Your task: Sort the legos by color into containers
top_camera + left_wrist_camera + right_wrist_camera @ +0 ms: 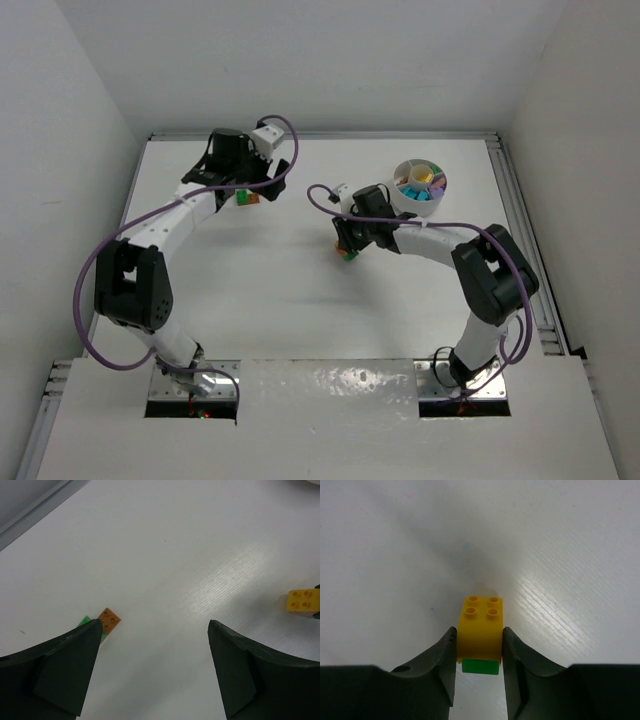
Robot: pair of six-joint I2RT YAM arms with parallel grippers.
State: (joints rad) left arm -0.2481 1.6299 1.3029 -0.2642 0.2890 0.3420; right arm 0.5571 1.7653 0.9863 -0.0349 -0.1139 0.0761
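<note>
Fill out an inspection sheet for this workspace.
Surface: white table, some glare.
Job's things: white dish holds coloured bricks; yellow brick, with a green piece at its near edge; orange brick beside a green brick.
Clutter: nothing seen.
Tools: left tool open over the table; right tool shut on the yellow brick.
Cables: purple cables loop along both arms.
Surroundings: white walls; rail along the right edge.

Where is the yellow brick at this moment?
The yellow brick is clamped in the right tool, with a green piece just under it. In the top view it lies below-left of the white dish.
</note>
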